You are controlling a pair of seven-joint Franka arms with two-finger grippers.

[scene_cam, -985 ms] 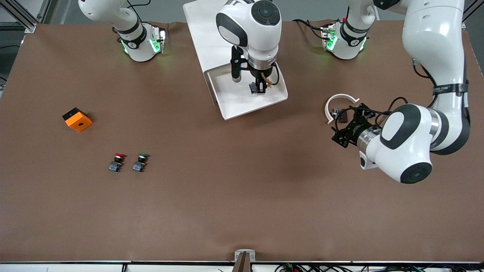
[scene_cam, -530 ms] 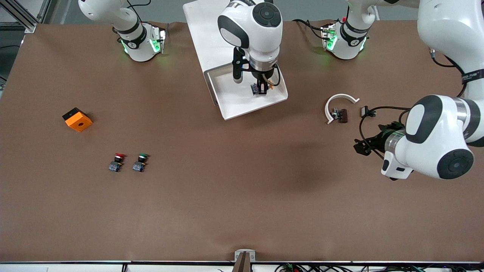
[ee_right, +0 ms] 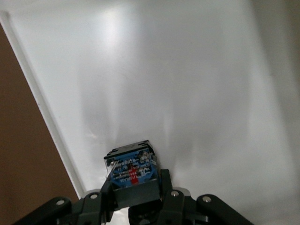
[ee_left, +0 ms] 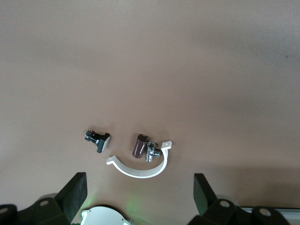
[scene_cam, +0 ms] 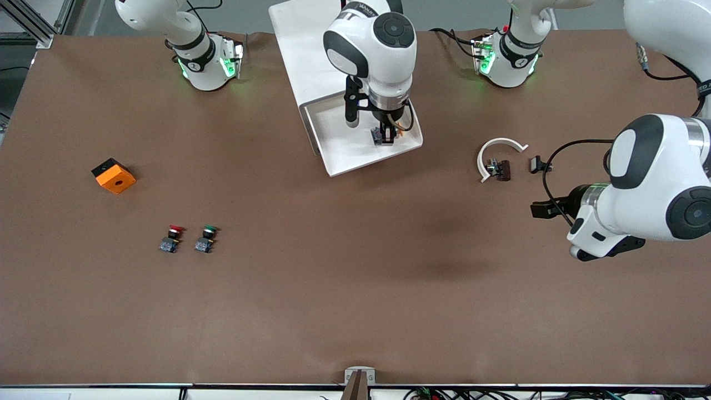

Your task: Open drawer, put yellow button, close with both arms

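So from where I'm standing this looks about halfway done. The top drawer (scene_cam: 355, 158) of the white box cabinet is already pulled out, white tray showing, so the opening part is sorted.

The right gripper (scene_cam: 384, 135) is down inside that tray with its jaws clamped on the small yellow button (ee_right: 131, 169), the push button with the black and blue-grey block body. In the right wrist view you mostly see the underside of the block pinched between the jaws, hanging just above the white tray floor, near the tray's edge on the left arm's side. I can't tell if it's touching down yet, looks like it isn't quite. So the placing step is in hand but not finished: it hasn't let go.

The left gripper (ee_left: 138, 194) is off over the brown worktop (scene_cam: 355, 289) toward the left arm's end, jaws spread wide and holding nothing, still moving further that way. Under it lie a white curved plastic clip (scene_cam: 496, 153), a small dark brown cylinder (scene_cam: 504, 170) and a little black fitting (scene_cam: 536, 164), none of them part of this job.

What's left, I'd guess: release the button, lift clear, then both arms come in to push the drawer shut. The red-capped button (scene_cam: 171, 239), green-capped button (scene_cam: 206, 239) and the orange box with a hole (scene_cam: 114, 176) sit untouched toward the right arm's end
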